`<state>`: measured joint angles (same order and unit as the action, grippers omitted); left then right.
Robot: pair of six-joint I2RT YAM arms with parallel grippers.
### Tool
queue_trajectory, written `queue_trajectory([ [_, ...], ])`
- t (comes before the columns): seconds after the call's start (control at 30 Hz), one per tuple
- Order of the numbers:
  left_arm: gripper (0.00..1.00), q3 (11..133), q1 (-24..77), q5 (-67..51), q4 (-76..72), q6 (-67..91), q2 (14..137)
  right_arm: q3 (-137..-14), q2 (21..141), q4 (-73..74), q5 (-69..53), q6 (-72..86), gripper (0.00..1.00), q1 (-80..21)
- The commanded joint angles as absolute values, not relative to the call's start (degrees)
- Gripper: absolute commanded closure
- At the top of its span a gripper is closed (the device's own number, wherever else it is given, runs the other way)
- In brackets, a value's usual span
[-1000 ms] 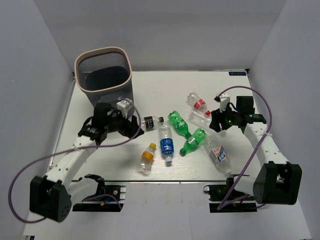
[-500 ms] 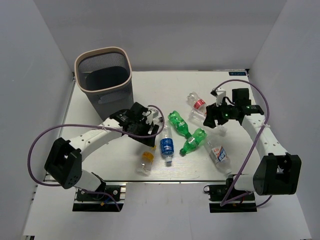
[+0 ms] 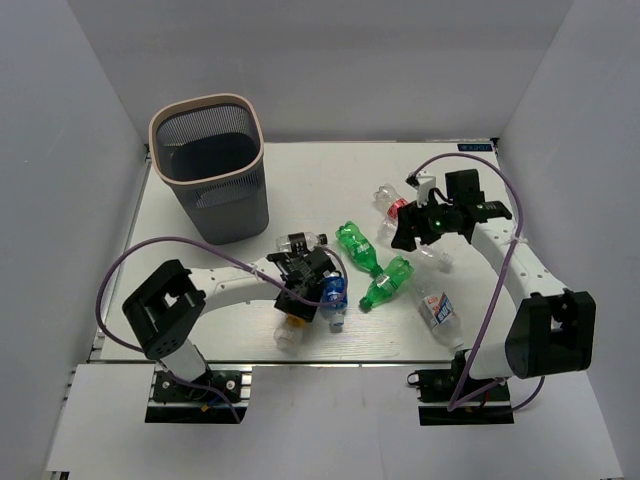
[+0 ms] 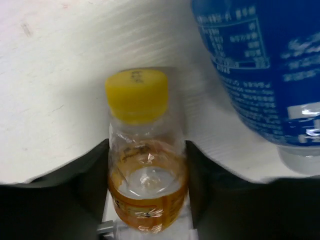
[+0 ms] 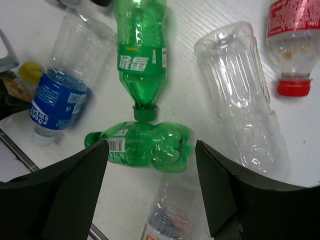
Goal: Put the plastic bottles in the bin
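Note:
My left gripper (image 3: 297, 300) (image 4: 146, 172) is shut on the orange-capped bottle (image 4: 142, 150) (image 3: 291, 322), which lies on the table, its body pinched between both fingers (image 4: 95, 175). Beside it is the blue-label bottle (image 3: 333, 290) (image 4: 265, 70). My right gripper (image 3: 408, 228) (image 5: 151, 165) hangs open and holds nothing, above a lying green bottle (image 5: 145, 145) (image 3: 387, 283). The second green bottle (image 3: 358, 248) (image 5: 141, 50), a red-label bottle (image 3: 393, 205) (image 5: 290, 40) and a clear bottle (image 5: 240, 90) lie close by. The bin (image 3: 225, 200) stands at the back left.
A black-label bottle (image 3: 300, 242) lies right of the bin. A white-label bottle (image 3: 437, 310) (image 5: 167, 215) lies near the front right. The white table (image 3: 300, 170) is enclosed by grey walls at left, back and right. Purple cables loop beside both arms.
My left arm swung from beside the bin forward to the orange-capped bottle, and its jaws closed on it. My right gripper shifted left and back over the green bottles, staying open.

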<state>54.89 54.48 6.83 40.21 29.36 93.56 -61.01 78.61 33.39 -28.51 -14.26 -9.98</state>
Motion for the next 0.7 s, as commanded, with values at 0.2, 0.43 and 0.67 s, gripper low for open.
queue_trajectory([
  [0.2,0.78,61.0,55.7,17.7,43.3,32.4,84.5,-66.5,82.3,33.1,-33.4,-10.4,0.24,-17.6],
  [0.43,0.77,83.4,54.0,27.1,48.3,21.7,74.9,-66.2,86.5,31.6,-35.6,-2.6,0.26,-21.6],
  [0.67,0.75,97.4,52.7,43.1,39.6,12.2,76.1,-67.0,88.3,31.6,-38.2,-0.4,0.26,-23.5],
])
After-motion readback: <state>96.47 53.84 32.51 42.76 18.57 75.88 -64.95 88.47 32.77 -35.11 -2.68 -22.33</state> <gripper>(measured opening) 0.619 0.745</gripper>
